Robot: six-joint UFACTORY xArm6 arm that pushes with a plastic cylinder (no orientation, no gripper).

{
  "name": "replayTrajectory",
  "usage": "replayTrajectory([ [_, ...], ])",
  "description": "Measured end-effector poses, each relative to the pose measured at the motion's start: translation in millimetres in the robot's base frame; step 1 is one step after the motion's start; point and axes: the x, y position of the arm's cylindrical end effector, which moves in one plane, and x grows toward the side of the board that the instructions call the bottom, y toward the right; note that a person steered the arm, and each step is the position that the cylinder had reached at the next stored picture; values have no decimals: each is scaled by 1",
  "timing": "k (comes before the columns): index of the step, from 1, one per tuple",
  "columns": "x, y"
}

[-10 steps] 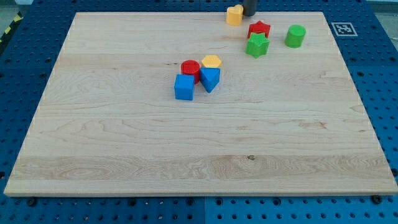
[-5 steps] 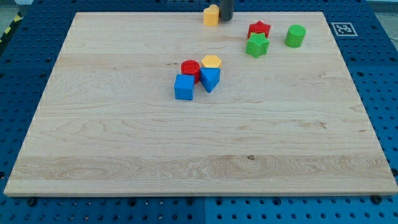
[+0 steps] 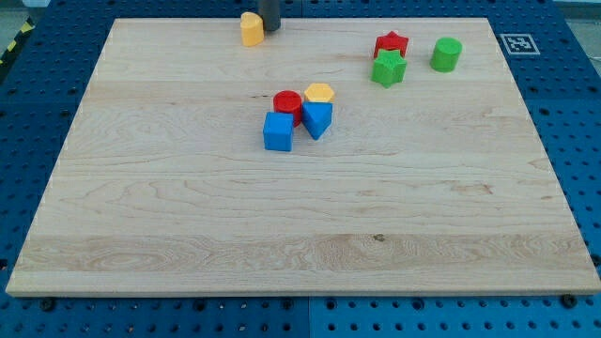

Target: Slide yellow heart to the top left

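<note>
Oddly, no writing reads except a black-and-white marker (image 3: 518, 43). My tip (image 3: 269, 28), rod cropped above, touches the yellow heart (image 3: 251, 29); it has no jaws.

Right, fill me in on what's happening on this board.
My tip is at the view's top edge of the board, pressed against the right side of the yellow heart, which it is sliding toward the top left corner. The heart is along the top edge but left of centre, not yet at the corner. The other blocks sit apart: a red, yellow and two blue cluster mid-board, and a red star with two green blocks at upper right.
</note>
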Motion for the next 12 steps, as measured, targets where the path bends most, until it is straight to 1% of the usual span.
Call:
replayTrajectory([
  [2, 7, 4],
  [4, 27, 4],
  [5, 17, 1],
  [6, 11, -11],
  [9, 13, -60],
  [12, 24, -61],
])
